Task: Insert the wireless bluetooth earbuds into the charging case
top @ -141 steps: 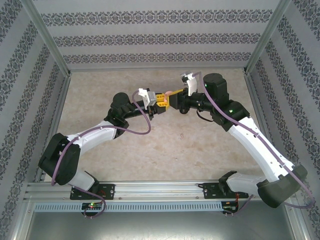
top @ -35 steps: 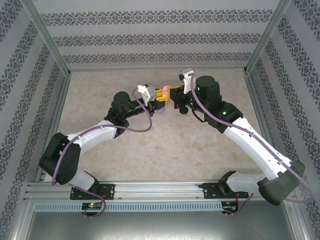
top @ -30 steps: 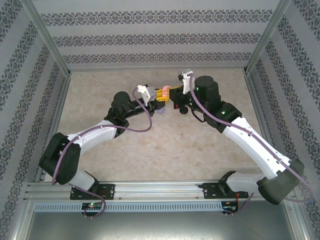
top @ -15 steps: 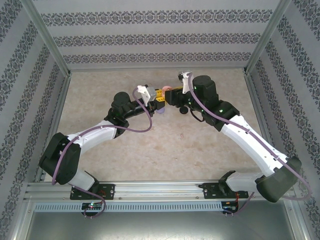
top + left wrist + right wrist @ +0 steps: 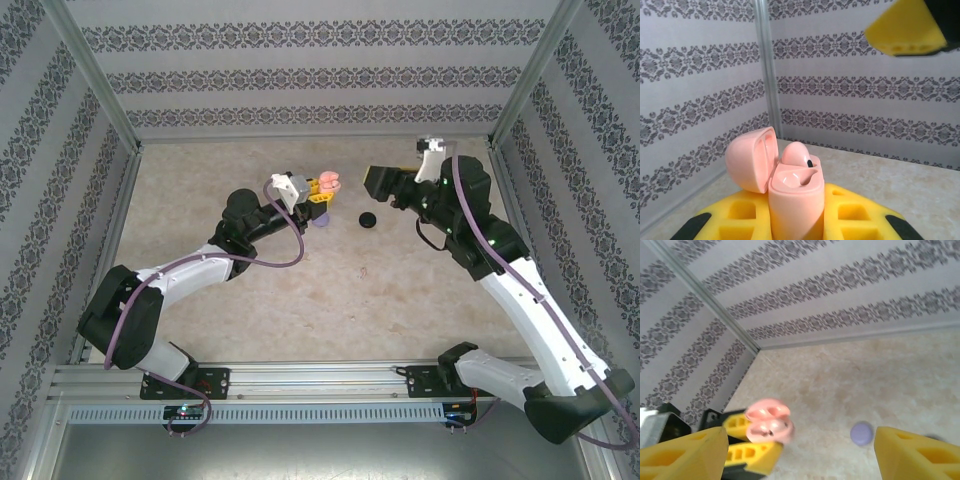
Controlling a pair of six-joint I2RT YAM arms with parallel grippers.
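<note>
A robot lab cell: aluminium frame (image 5: 96, 75), patterned wall panels (image 5: 310, 75), slotted mounting rail (image 5: 320, 376).

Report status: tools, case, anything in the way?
Left tool shut on pink case, lid open. Right tool open, empty, apart from it. One pink earbud sits in the case. Black case, purple case on table, not blocking.

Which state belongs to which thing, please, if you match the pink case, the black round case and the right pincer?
Things:
1. pink case
2. black round case
3. right pincer

States:
A. lying on the table
B. open, holding nothing
C. gripped by the left pincer, lid up

Pairs: 1-C, 2-A, 3-B.
</note>
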